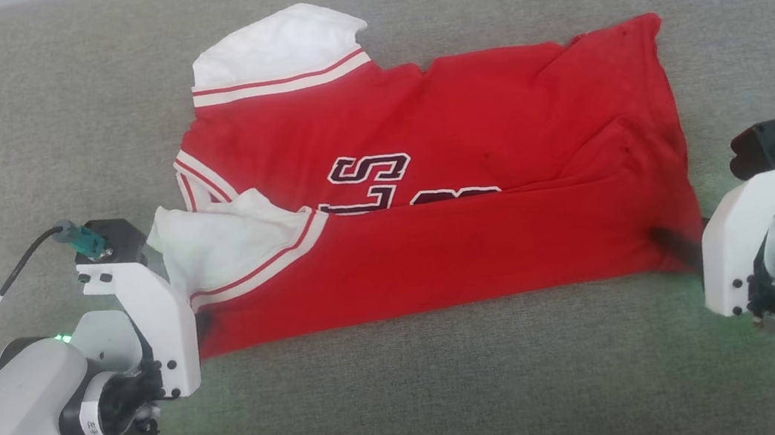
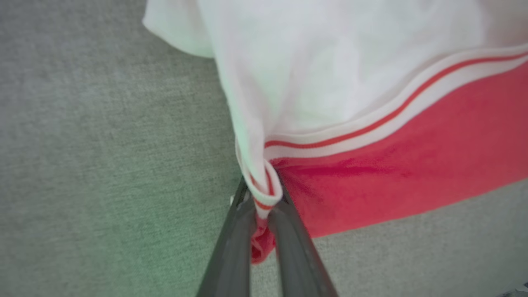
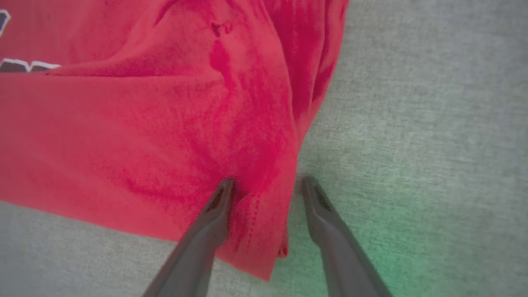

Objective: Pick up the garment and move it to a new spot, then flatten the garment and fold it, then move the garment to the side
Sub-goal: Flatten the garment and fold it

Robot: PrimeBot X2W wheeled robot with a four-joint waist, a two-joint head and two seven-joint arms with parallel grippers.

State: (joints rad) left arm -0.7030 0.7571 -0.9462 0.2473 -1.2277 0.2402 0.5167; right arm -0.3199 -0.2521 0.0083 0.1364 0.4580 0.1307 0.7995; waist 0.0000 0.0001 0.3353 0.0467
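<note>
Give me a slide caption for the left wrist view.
Left gripper, jaws shut on the garment at the corner where striped sleeve trim meets red.

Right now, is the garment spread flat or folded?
Partly folded: the near half of the garment lies doubled over the rest, hiding the lower part of the lettering; a white sleeve sticks out at the far side.

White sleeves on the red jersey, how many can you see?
2. One sleeve lies at the jersey's far left corner; the other is folded over its near left edge, trim pinched in the left hand. None seems hidden.
</note>
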